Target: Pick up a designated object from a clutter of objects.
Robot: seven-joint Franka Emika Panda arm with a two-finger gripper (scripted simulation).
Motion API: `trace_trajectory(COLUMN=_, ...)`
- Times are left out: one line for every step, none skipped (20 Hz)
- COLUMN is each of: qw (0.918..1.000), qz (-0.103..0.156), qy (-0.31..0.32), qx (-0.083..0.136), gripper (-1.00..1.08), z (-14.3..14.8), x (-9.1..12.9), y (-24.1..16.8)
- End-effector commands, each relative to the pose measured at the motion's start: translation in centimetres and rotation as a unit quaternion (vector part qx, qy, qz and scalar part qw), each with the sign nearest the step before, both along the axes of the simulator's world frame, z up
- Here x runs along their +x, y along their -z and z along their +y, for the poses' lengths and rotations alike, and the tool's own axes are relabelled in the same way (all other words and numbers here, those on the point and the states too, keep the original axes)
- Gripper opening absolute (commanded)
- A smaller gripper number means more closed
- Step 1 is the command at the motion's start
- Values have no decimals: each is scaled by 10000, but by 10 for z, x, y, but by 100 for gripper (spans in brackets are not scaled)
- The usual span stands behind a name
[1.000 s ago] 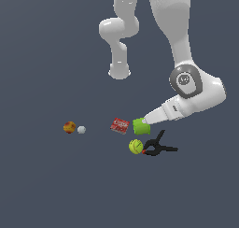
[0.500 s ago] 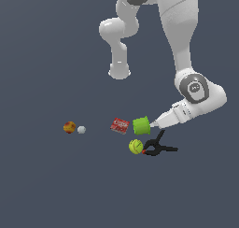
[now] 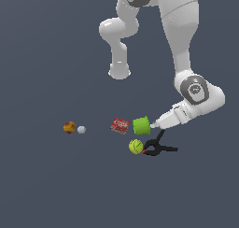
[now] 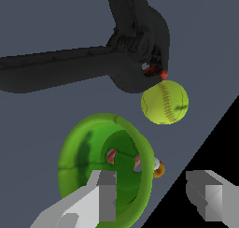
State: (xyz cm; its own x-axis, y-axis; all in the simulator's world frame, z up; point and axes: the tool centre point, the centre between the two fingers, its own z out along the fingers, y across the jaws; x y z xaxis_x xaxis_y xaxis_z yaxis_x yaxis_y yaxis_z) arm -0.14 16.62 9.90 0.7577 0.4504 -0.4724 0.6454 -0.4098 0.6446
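The lime-green cup (image 3: 140, 125) lies on its side in the clutter of objects, its flared rim turned toward my gripper (image 3: 155, 124). In the wrist view the cup's mouth (image 4: 105, 161) faces the camera. My gripper (image 4: 153, 181) is open and straddles the cup's rim. One finger (image 4: 105, 196) sits inside the mouth. The other finger (image 4: 208, 195) is outside the cup wall. Neither pad visibly presses the wall.
A red box (image 3: 120, 125) lies just beyond the cup's base. A softball (image 3: 136, 146) (image 4: 164, 102) and a black clamp (image 3: 158, 147) (image 4: 93, 66) lie close beside the cup. An orange-red ball (image 3: 69, 127) and a small white ball (image 3: 81, 129) sit toward the exterior view's left. The arm's base (image 3: 119, 72) stands behind.
The wrist has swung lower and toward the exterior view's right, so the hand now points more level at the cup's rim. The cup has barely moved.
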Motion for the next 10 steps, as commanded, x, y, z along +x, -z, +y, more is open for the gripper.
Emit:
trace_trajectory(qw=10000, qz=1, qy=2, qx=-5, gripper=28, z=-6, x=1, y=4)
trace_trajectory(qw=10000, qz=0, qy=-2, qx=-8, gripper=28, z=-9, x=1, y=7)
trace_trajectory(qw=10000, qz=0, qy=-5, qx=-10, gripper=28, z=-13, x=1, y=10)
trace_trajectory(qw=10000, qz=0, qy=-5, qx=-10, gripper=28, z=-16, x=2, y=12)
trace_trajectory(qw=10000, qz=1, qy=-8, qx=-12, gripper=28, z=-18, x=2, y=14)
trace_trajectory(qw=10000, qz=1, qy=-8, qx=-12, gripper=28, z=-20, x=2, y=15)
trace_trajectory(qw=10000, qz=2, qy=-12, qx=-13, gripper=28, z=-21, x=2, y=16)
trace_trajectory(qw=10000, qz=2, qy=-12, qx=-13, gripper=28, z=-21, x=2, y=16)
trace_trajectory(qw=10000, qz=2, qy=-12, qx=-13, gripper=-100, z=-21, x=2, y=16)
trace_trajectory(qw=10000, qz=2, qy=-12, qx=-13, gripper=-100, z=-21, x=2, y=16)
